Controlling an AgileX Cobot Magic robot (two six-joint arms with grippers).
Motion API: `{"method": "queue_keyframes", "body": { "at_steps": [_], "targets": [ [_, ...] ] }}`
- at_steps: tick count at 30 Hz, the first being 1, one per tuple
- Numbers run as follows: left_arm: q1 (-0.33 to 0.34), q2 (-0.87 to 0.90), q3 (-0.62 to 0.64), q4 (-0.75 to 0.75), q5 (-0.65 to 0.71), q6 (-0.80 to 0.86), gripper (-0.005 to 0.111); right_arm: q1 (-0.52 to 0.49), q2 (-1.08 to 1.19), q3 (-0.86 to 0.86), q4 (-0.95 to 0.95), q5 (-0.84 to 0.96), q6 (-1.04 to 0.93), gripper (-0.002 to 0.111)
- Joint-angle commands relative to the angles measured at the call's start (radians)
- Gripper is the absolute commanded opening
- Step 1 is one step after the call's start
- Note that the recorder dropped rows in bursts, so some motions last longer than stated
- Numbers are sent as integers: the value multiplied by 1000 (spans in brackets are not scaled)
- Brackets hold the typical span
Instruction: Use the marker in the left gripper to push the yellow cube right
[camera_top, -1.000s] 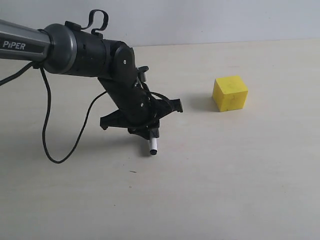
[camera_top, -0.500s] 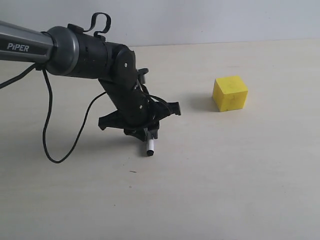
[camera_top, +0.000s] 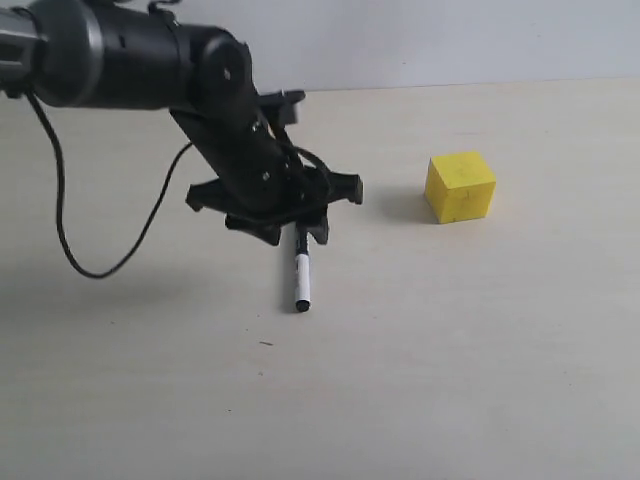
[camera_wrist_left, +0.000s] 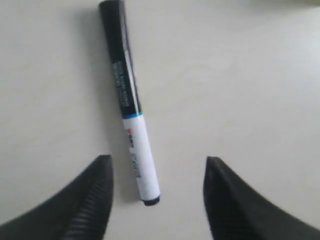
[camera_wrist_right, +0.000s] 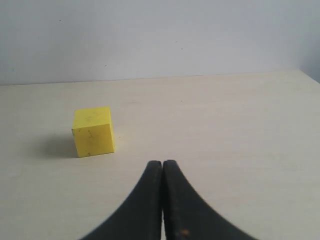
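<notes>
Exterior view: the left tool (camera_top: 295, 232) is hovering wide open, gripping nothing. The marker (camera_top: 302, 280) is lying on the tabletop (camera_top: 450, 350) beneath it, and the yellow cube (camera_top: 460, 186) is sitting well apart to the right.
Left wrist view: the marker (camera_wrist_left: 129, 100) is lying loose between the parted jaws.
Right wrist view: the right tool (camera_wrist_right: 162, 165) is pressing its jaws together, empty, with the yellow cube (camera_wrist_right: 93, 131) ahead of it.

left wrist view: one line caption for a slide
Left tool open over the marker, which lies ungripped on the table, white end between the jaws.

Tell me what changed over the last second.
The left tool opened and rose, clear of the slim black-and-white marker. The marker still lies flat on the pale table below the spread jaws. The small bright-yellow cube stayed put, untouched.
</notes>
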Motion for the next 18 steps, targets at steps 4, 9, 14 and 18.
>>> {"method": "queue_keyframes", "body": {
  "at_steps": [4, 9, 14, 18],
  "targets": [
    [-39, -328, 236, 12, -112, 237, 1, -5, -6, 5, 0, -5, -7, 0],
    [-57, -641, 597, 8, -468, 239, 0, -5, -6, 5, 0, -5, -7, 0],
    [-57, -885, 799, 8, -418, 239, 0, -5, -6, 5, 0, -5, -7, 0],
    [-57, -997, 871, 8, -416, 239, 0, -5, -6, 5, 0, -5, -7, 0]
  ]
}}
